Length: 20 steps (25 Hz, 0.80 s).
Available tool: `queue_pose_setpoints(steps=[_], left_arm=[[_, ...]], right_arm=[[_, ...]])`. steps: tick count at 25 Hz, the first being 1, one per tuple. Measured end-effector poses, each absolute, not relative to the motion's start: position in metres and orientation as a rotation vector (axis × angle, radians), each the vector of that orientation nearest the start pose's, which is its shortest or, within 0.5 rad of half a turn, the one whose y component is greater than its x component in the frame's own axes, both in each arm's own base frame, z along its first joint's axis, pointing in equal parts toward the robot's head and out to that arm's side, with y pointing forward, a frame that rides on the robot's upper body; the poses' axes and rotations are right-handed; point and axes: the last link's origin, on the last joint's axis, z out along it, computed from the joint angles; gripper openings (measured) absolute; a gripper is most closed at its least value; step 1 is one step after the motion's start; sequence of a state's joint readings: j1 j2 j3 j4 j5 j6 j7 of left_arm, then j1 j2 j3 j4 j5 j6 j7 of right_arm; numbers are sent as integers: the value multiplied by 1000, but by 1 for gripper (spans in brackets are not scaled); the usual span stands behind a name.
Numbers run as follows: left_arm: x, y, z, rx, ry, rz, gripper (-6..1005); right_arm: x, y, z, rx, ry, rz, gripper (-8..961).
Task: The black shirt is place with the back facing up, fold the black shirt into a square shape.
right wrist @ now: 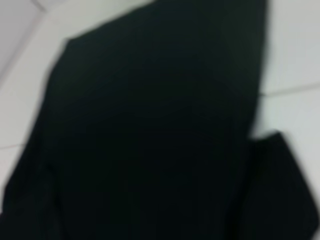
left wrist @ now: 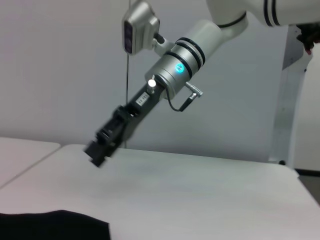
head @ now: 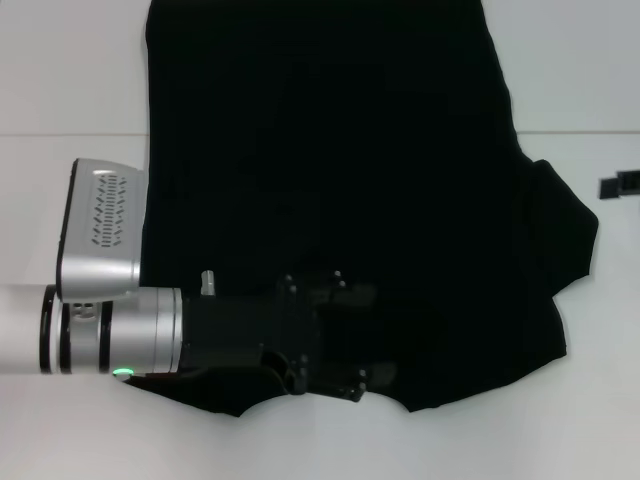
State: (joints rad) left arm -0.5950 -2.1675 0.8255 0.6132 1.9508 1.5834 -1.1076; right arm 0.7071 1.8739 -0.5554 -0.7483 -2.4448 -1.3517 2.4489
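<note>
The black shirt [head: 340, 150] lies spread flat on the white table, plain side up. Its left side ends in a straight edge, and one sleeve [head: 565, 230] sticks out on the right. My left arm reaches in from the left, above the shirt's neck end, and its black gripper [head: 335, 340] barely stands out against the cloth. In the left wrist view, my right gripper [left wrist: 102, 147] hangs in the air well above the table, off the shirt, with only a corner of the shirt [left wrist: 55, 225] showing. The right wrist view looks down on the shirt [right wrist: 150, 125] and its sleeve [right wrist: 280, 185].
The tip of my right gripper hangs over the table [head: 70, 70] near the right edge. A seam line crosses the table top. White table surface shows to the left, right and front of the shirt.
</note>
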Motion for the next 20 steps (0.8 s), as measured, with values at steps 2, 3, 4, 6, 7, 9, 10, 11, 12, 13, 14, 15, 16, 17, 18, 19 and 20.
queue_pose_setpoints(steps=[2, 3, 4, 6, 7, 9, 10, 11, 12, 13, 14, 15, 16, 17, 18, 19, 20], left_arm=[[-211, 319, -54, -2897, -136, -788, 886], [-212, 319, -54, -2895, -134, -781, 886], [-213, 320, -54, -2894, -135, -776, 886], [-214, 320, -53, -2891, -138, -770, 884], [-214, 321, -53, -2889, -141, -768, 884], [-214, 322, -53, -2882, -147, -763, 883], [-214, 323, -53, -2879, -151, -761, 879], [-215, 324, -53, -2874, -155, -759, 876], [-215, 325, -52, -2866, -162, -757, 872], [-216, 325, -52, -2862, -168, -757, 872], [-216, 326, -51, -2860, -177, -759, 872], [-216, 327, -50, -2862, -193, -758, 872], [-215, 327, -50, -2868, -210, -756, 872], [-215, 328, -49, -2875, -224, -751, 872], [-215, 328, -49, -2882, -235, -744, 872], [-216, 328, -49, -2888, -239, -737, 872], [-216, 328, -49, -2889, -239, -735, 872]], right_arm=[[301, 410, 117, -1989, 1657, 272, 877], [304, 409, 118, -1967, 1673, 250, 877], [306, 409, 118, -1953, 1680, 237, 877], [310, 410, 114, -1934, 1697, 212, 877], [311, 410, 111, -1928, 1706, 202, 878], [313, 412, 103, -1924, 1722, 190, 878], [314, 413, 99, -1923, 1726, 187, 878], [315, 413, 94, -1920, 1732, 182, 878], [316, 415, 91, -1915, 1730, 180, 878], [316, 415, 87, -1914, 1732, 176, 878], [317, 416, 83, -1910, 1729, 171, 878], [317, 417, 80, -1907, 1729, 167, 877], [318, 417, 75, -1906, 1731, 162, 877], [318, 418, 71, -1904, 1731, 156, 877], [318, 418, 68, -1905, 1731, 151, 877], [318, 419, 64, -1905, 1728, 146, 877], [318, 419, 61, -1905, 1723, 142, 878]])
